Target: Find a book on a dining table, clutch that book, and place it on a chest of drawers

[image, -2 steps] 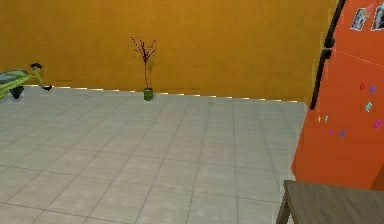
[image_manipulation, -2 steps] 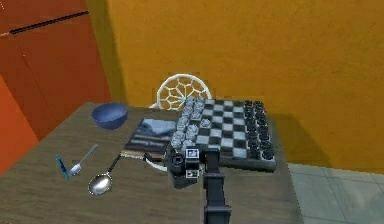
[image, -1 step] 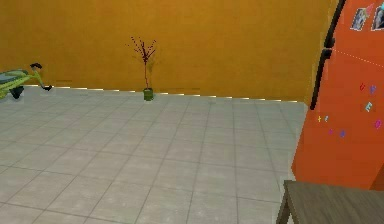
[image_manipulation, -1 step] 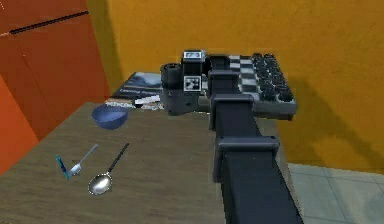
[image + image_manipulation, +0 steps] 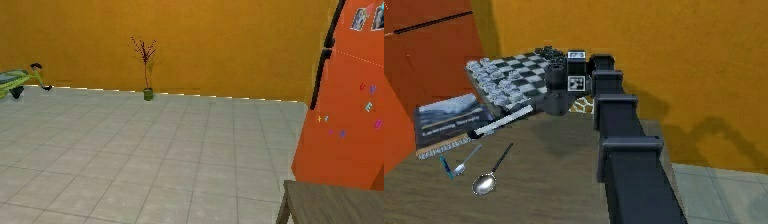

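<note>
End effector (image 5: 550,98) sits at the far end of the arm (image 5: 624,140), low above the wooden counter (image 5: 544,185). A chessboard (image 5: 514,72) with pieces lies right behind it, so I cannot tell whether it holds anything, nor how its fingers stand. Left of it and nearer, the book (image 5: 446,118) with a bluish cover lies flat on the counter. Nearer still lie a spoon (image 5: 487,180) and another small utensil (image 5: 456,163). The arm reaches straight out over the counter.
</note>
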Available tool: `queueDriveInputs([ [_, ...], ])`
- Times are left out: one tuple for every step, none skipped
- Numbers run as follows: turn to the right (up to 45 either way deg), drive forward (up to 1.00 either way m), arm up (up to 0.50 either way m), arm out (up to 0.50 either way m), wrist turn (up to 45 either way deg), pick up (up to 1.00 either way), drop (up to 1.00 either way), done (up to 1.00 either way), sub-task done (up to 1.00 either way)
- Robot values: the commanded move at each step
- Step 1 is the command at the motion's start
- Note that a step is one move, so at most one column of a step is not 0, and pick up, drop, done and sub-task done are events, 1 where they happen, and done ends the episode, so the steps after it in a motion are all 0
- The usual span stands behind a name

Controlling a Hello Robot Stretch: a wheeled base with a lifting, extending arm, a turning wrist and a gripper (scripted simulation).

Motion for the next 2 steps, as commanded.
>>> queueDriveInputs([
  [0.0,0.0,0.0,0.0,-45.0,0.0,0.0,0.0,0.0],
  [0.0,0.0,0.0,0.0,-15.0,0.0,0.0,0.0,0.0],
])
